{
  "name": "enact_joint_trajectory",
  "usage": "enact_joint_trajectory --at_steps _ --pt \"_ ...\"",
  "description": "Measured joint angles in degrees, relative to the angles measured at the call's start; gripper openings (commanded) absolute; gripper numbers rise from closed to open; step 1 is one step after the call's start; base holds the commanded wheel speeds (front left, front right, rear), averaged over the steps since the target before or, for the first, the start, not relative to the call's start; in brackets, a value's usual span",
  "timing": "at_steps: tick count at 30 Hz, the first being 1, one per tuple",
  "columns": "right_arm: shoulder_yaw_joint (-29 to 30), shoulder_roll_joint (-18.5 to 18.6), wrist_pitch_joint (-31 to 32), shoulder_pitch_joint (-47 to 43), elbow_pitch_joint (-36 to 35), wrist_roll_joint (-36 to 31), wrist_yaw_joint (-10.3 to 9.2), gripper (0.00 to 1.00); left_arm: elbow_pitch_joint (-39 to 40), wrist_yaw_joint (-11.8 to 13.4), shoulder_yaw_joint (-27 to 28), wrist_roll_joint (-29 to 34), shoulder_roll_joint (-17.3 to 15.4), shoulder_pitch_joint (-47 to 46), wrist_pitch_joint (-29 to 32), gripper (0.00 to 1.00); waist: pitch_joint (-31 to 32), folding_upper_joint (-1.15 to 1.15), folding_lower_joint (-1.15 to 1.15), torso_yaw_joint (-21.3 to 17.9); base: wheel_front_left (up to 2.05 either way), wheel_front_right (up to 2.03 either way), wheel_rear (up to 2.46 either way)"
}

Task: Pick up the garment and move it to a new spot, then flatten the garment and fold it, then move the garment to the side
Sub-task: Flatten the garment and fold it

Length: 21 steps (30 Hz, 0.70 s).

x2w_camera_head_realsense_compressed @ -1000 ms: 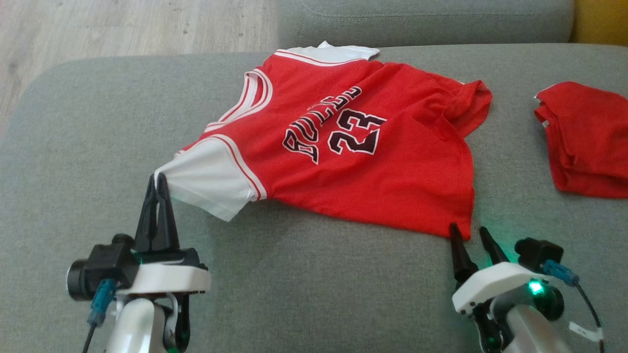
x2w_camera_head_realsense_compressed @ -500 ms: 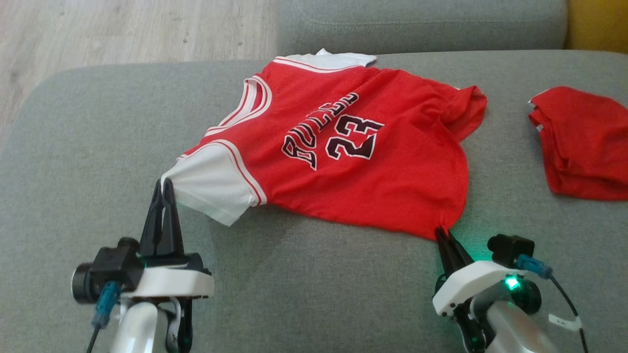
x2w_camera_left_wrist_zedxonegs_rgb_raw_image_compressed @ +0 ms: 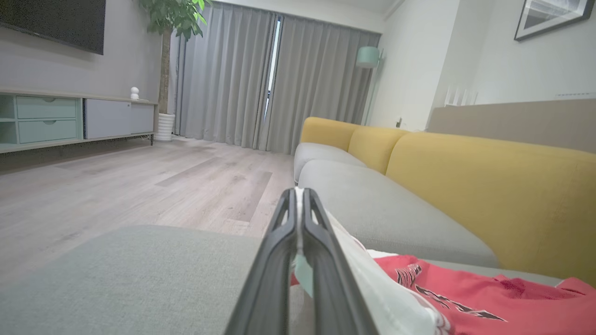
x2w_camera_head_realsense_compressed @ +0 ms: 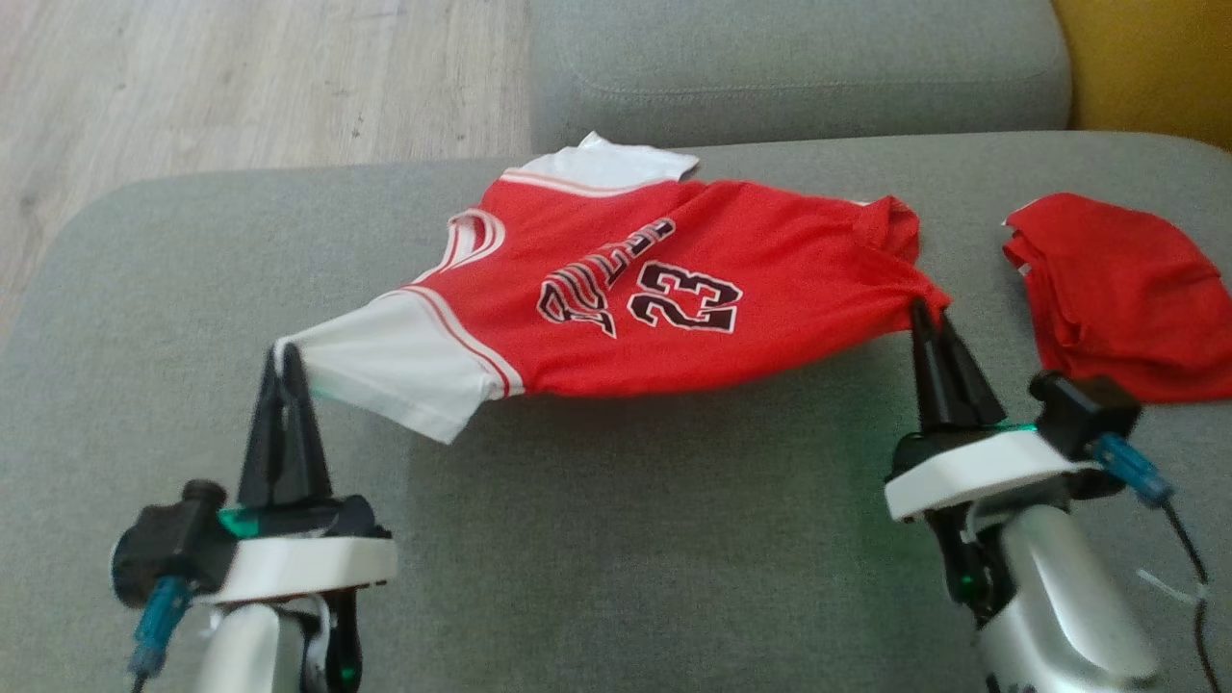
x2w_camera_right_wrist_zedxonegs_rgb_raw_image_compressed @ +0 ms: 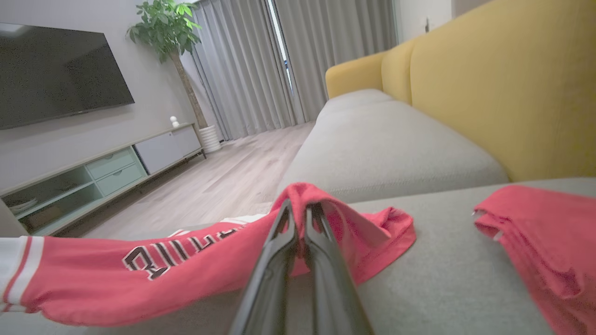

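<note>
**Inspector:** Surface under inspection?

**Assistant:** One grey seat cushion [x2w_camera_head_realsense_compressed: 616, 539], with a rounded corner on the side of the left gripper [x2w_camera_head_realsense_compressed: 284, 358]. There is bare fabric beneath and between both tools.

**Inspector:** Items on it?

**Assistant:** Two. A red jersey [x2w_camera_head_realsense_compressed: 674, 308] lies ahead of the tools, spanning from the left gripper to the right gripper [x2w_camera_head_realsense_compressed: 926, 313]. Its far part rests on the cushion. Its near edge hangs clear and casts a shadow on the fabric. A folded red cloth [x2w_camera_head_realsense_compressed: 1116, 289] lies just outboard of the right gripper, apart from the jersey.

**Inspector:** Beyond?

**Assistant:** A second grey cushion [x2w_camera_head_realsense_compressed: 799, 67] abuts the far edge. Wooden floor [x2w_camera_head_realsense_compressed: 241, 87] runs past the left gripper's side.
</note>
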<state>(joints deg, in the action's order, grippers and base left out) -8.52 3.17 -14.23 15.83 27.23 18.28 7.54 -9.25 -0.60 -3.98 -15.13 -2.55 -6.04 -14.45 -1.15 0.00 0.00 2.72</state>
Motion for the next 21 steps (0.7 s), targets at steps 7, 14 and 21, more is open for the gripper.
enact_joint_trajectory --at_steps 7,14,21 --pt "4.0 0.0 6.6 -8.5 -15.7 -3.2 0.0 0.0 8.5 -0.4 1.3 -7.2 0.0 3.3 0.0 0.0 1.2 0.0 -0.01 -0.7 0.0 0.0 0.0" --pt "6.2 -0.5 12.2 -17.3 -29.9 -5.1 0.0 0.0 15.5 0.0 0.4 -9.3 -0.1 7.6 -0.1 0.0 -0.5 0.0 0.0 -0.2 0.0 0.0 0.0" --pt "6.9 1.5 20.6 -6.0 -34.4 -9.5 0.0 0.0 14.3 -3.2 -1.5 -12.3 -2.3 -7.3 5.9 0.0 -5.5 0.0 0.0 0.0 0.0 0.0 0.0"
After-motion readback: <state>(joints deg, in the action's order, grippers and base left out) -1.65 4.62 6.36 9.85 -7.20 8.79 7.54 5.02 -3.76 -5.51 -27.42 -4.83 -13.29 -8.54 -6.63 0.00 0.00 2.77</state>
